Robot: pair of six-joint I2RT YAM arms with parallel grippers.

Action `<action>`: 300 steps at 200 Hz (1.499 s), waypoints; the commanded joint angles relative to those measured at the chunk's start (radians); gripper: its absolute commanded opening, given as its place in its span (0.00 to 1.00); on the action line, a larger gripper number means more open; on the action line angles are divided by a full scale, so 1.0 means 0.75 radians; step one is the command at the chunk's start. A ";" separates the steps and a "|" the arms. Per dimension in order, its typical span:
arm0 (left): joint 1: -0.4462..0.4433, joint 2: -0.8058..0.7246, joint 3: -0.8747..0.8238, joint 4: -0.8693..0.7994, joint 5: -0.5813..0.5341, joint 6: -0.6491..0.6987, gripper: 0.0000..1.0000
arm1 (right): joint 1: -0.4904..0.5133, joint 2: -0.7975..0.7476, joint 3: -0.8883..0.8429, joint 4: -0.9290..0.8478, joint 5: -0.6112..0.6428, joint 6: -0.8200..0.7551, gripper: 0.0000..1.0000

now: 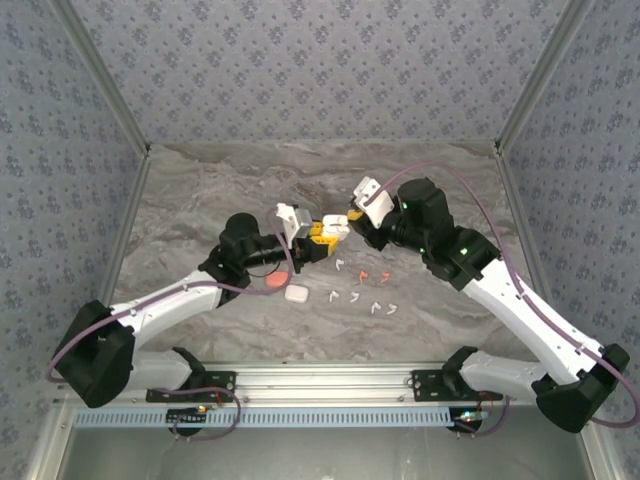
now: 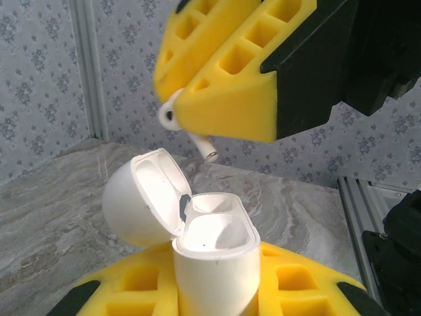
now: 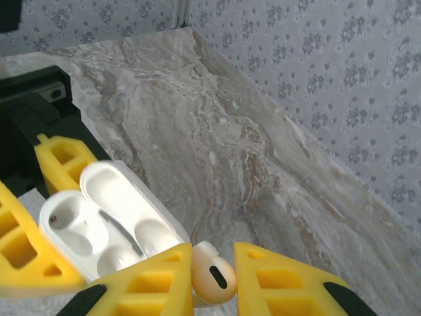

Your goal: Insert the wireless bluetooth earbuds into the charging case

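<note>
Holding an open white case (image 2: 214, 263) upright, my left gripper (image 1: 318, 239) is clamped tight on its body, with the lid hinged back toward 9 o'clock in the left wrist view. My right gripper (image 3: 214, 280) pinches one white earbud (image 3: 212, 274) between its yellow pads. The earbud's stem hangs just above the case's mouth, not touching it. On the table (image 1: 200, 200), seen from above, five white and two orange loose earbuds (image 1: 356, 297) lie at 5 o'clock of the meeting grippers. A coral case (image 1: 275, 283) and a closed white case (image 1: 296, 294) sit at 7 o'clock.
</note>
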 commanded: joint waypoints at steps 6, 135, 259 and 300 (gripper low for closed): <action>-0.014 0.006 0.054 0.040 0.022 -0.004 0.00 | 0.028 0.022 0.050 0.008 0.076 -0.076 0.21; -0.016 0.013 0.060 0.036 -0.002 -0.015 0.00 | 0.046 -0.012 -0.057 0.048 0.046 -0.072 0.20; -0.016 0.023 0.060 0.029 -0.014 -0.023 0.00 | 0.037 -0.042 -0.065 0.078 0.120 -0.061 0.19; -0.016 0.025 0.062 0.025 -0.026 -0.038 0.00 | 0.039 -0.060 -0.089 0.117 0.121 -0.062 0.19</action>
